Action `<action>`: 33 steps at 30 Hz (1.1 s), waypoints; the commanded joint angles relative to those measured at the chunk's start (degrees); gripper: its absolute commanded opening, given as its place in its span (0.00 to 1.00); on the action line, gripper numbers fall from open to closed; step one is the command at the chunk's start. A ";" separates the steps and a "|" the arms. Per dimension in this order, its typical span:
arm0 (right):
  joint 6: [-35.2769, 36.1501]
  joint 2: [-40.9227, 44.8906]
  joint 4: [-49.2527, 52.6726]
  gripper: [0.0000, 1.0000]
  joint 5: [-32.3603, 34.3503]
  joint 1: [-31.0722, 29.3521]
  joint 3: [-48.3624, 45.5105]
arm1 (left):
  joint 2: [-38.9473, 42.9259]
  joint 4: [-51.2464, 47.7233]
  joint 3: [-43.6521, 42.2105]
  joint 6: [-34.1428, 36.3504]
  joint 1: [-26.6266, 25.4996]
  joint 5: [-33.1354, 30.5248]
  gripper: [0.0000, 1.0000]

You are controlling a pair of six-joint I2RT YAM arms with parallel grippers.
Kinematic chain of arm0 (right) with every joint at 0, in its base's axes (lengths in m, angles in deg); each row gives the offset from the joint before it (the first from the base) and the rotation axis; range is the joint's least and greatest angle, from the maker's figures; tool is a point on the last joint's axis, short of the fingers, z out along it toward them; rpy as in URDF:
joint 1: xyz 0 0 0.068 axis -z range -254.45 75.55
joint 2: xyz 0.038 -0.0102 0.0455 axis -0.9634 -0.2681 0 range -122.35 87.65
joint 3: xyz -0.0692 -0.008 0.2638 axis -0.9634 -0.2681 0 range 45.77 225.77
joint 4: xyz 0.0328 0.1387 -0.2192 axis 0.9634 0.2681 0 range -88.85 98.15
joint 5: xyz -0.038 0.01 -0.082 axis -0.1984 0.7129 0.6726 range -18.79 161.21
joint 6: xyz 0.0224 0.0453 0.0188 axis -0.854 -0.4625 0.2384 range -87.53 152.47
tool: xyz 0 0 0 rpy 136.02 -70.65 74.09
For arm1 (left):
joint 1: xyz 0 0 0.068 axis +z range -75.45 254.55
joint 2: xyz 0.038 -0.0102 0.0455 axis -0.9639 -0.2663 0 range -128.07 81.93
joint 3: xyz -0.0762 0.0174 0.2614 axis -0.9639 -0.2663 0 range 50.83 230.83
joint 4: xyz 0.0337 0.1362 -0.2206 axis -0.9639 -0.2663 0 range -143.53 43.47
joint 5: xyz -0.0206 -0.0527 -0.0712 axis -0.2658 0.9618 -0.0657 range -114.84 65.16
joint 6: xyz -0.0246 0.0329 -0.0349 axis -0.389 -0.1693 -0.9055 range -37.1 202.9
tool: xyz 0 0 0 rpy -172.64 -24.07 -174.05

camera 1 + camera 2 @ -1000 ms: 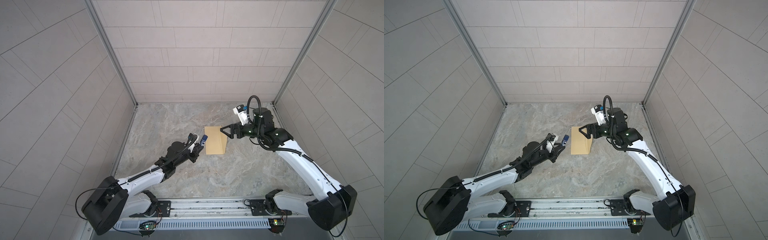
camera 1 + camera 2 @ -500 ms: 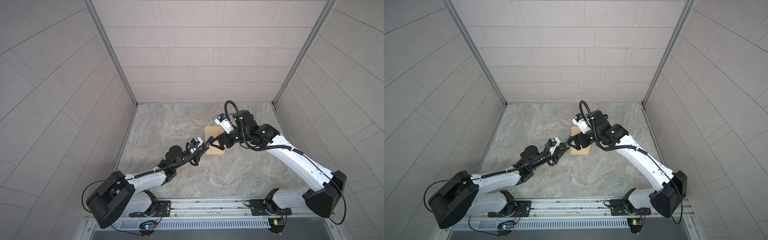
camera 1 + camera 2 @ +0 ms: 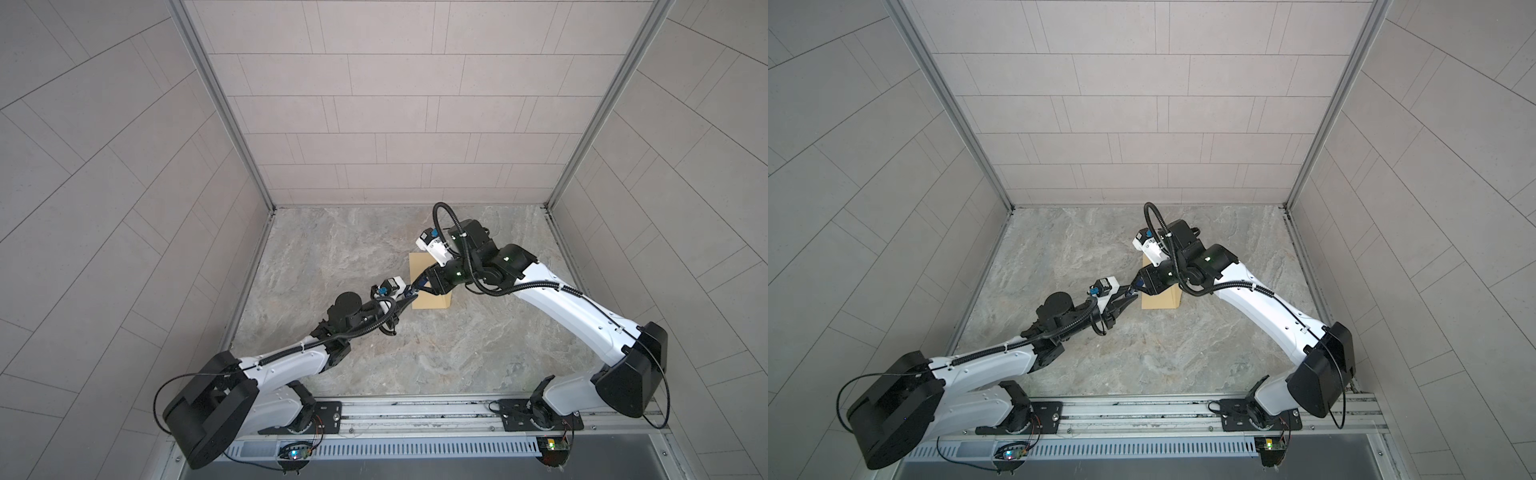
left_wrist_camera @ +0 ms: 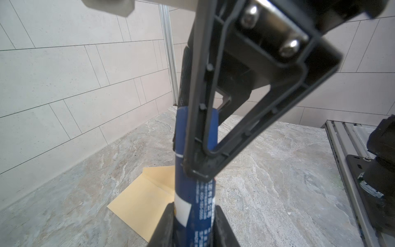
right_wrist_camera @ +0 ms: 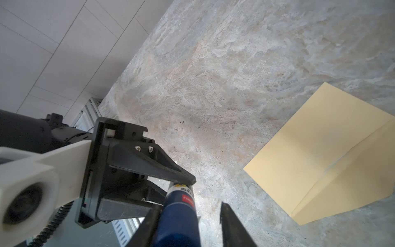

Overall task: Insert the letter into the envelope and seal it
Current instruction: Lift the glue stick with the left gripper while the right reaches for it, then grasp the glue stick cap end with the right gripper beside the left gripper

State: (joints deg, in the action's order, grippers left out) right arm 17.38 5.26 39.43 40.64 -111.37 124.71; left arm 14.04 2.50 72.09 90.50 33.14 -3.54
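count: one rail (image 3: pixel 415 409), two arms, two sets of fingers, one blue stick (image 5: pixel 177 218), one envelope (image 3: pixel 436 302), one table (image 3: pixel 374 365), three tiled walls.
rail: nearest thing, runs along the table's front edge, and both arm bases sit on it.
arms: the left arm (image 3: pixel 291 357) comes in from the front left. The right arm (image 3: pixel 561 307) comes in from the front right and crosses over the envelope's middle.
left fingers (image 3: pixel 409 296): clamped on the blue stick's lower body.
right fingers (image 3: pixel 419 284): around the stick's other end. In the right wrist view one finger is on it and there's a gap at the other, so not clamped yet.
meeting spot: up off the table, over the envelope's near left edge.
envelope: flat on the table, a bit right of centre, one crease running along it. Can't tell if the flap is stuck down.
letter: can't spot it in any view.
room: bare table in front of, left of and behind the envelope. Its edges are well apart from all the walls.
far wall (image 3: pixel 395 124): well behind everything.
vs a second ago: the right fingers were spread wide by the envelope's right edge and the left ones held the stick off to its left. Now the two meet and the right pair has narrowed. Envelope hasn't budged.
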 commanded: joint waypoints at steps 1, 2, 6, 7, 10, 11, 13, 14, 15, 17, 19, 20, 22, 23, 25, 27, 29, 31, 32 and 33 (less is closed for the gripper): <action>0.76 0.22 -0.94 0.33 -0.26 -0.40 0.36 | 1.17 0.01 1.94 1.09 -0.43 0.57 0.03; 0.80 0.17 -1.11 0.31 -0.20 -0.38 0.34 | 1.24 -0.25 2.03 1.19 -0.38 0.75 0.04; 1.02 -0.23 -0.95 0.12 -0.50 -0.38 0.43 | 1.43 -0.67 2.12 0.67 -0.50 0.44 0.22; 1.37 -0.23 -0.79 0.08 -0.41 -0.39 0.43 | 1.70 -0.66 2.12 0.37 -0.51 0.32 0.29; 2.09 -0.23 0.08 0.00 0.01 -0.41 0.44 | 2.07 -0.63 2.34 -0.71 -0.51 -0.09 0.45; 2.38 -0.10 0.29 0.00 0.24 -0.36 0.43 | 2.29 -0.62 2.46 -1.27 -0.48 -0.28 0.50; 2.86 0.34 0.56 0.00 0.26 -0.47 0.22 | 2.42 -0.66 2.81 -2.28 -0.47 -0.29 0.60; 3.03 0.47 0.46 0.00 0.34 -0.58 0.12 | 2.51 -0.61 2.99 -2.57 -0.49 -0.04 0.63; 3.20 0.72 0.36 0.00 0.51 -0.73 0.14 | 2.47 -0.62 3.23 -2.80 -0.47 0.03 0.66; 3.32 1.04 0.17 0.00 0.91 -1.08 0.16 | 2.42 -1.20 3.69 -2.87 -0.49 0.47 0.67; 3.32 1.29 0.00 0.00 1.38 -1.40 0.25 | 2.17 -1.91 4.05 -2.85 -0.51 0.79 0.67; 3.31 1.38 -0.07 0.00 1.60 -1.54 0.25 | 2.05 -1.93 4.19 -2.89 -0.47 0.93 0.67; 3.13 1.35 -0.19 0.00 1.87 -1.82 0.25 | 1.70 -2.14 4.45 -2.87 -0.45 1.27 0.65; 3.14 1.35 -0.23 0.00 1.93 -1.99 0.25 | 1.50 -2.19 4.56 -2.94 -0.47 1.39 0.64; 3.01 1.27 -0.27 0.00 2.09 -2.16 0.25 | 1.28 -2.50 4.84 -2.94 -0.51 1.77 0.60; 2.96 1.44 -0.60 0.00 2.32 -2.32 0.21 | 1.07 -3.29 5.11 -2.85 -0.47 1.90 0.58; 2.96 1.53 -0.73 0.00 2.44 -2.36 0.25 | 0.91 -3.94 5.20 -2.70 -0.51 1.87 0.57; 2.97 1.69 -0.69 0.00 2.62 -2.37 0.39 | 0.66 -4.66 5.27 -2.51 -0.51 1.37 0.57; 2.96 1.77 -0.71 0.00 2.69 -2.50 0.45 | 0.56 -5.02 5.35 -2.45 -0.47 1.13 0.56; 3.02 1.85 -0.68 0.00 2.78 -2.45 0.43 | 0.32 -5.49 5.50 -2.28 -0.52 1.05 0.56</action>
State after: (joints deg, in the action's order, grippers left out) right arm 19.19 5.06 38.98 42.63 -113.41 124.71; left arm 14.95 -2.24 75.96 87.76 32.90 -2.97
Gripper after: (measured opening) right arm 0.215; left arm 0.562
